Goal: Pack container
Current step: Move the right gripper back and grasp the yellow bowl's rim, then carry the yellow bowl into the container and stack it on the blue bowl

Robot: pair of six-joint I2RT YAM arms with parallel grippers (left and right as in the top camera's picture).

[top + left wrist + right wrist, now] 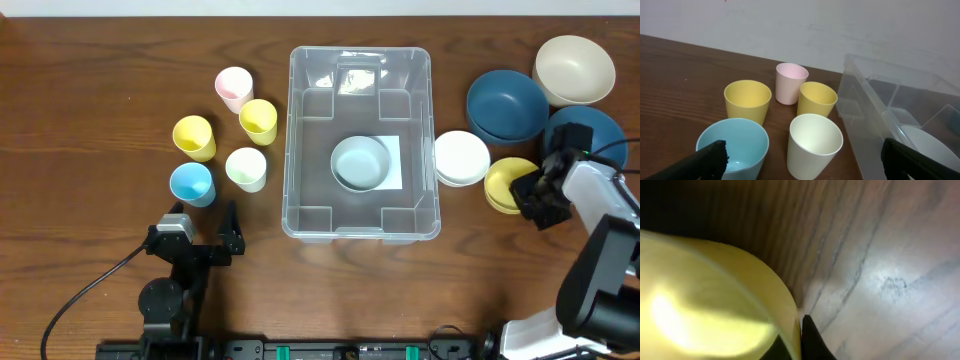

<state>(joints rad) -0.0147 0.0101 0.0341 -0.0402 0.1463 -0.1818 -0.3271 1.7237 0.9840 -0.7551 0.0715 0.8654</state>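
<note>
1. The right gripper point(522, 187) is clenched on the rim of the yellow bowl point(503, 182).
2. One black finger point(810, 340) presses on the outside of that rim.
3. The white bowl point(461, 157) sits just beside the yellow bowl, on the side away from these jaws.
4. The clear box point(293, 130) stands past the white bowl, well apart from the right jaws. A pale bowl point(360, 162) sits inside it, on a white label point(392, 175).
5. The left gripper point(205, 218) is wide open and holds nothing.
6. The blue cup point(732, 145) and the cream cup point(815, 145) stand right in front of the left jaws.
7. Two yellow cups point(747, 100) and a pink cup point(791, 82) stand behind them, farther from the jaws.
8. The clear box is near the left jaws, off to their right.
</note>
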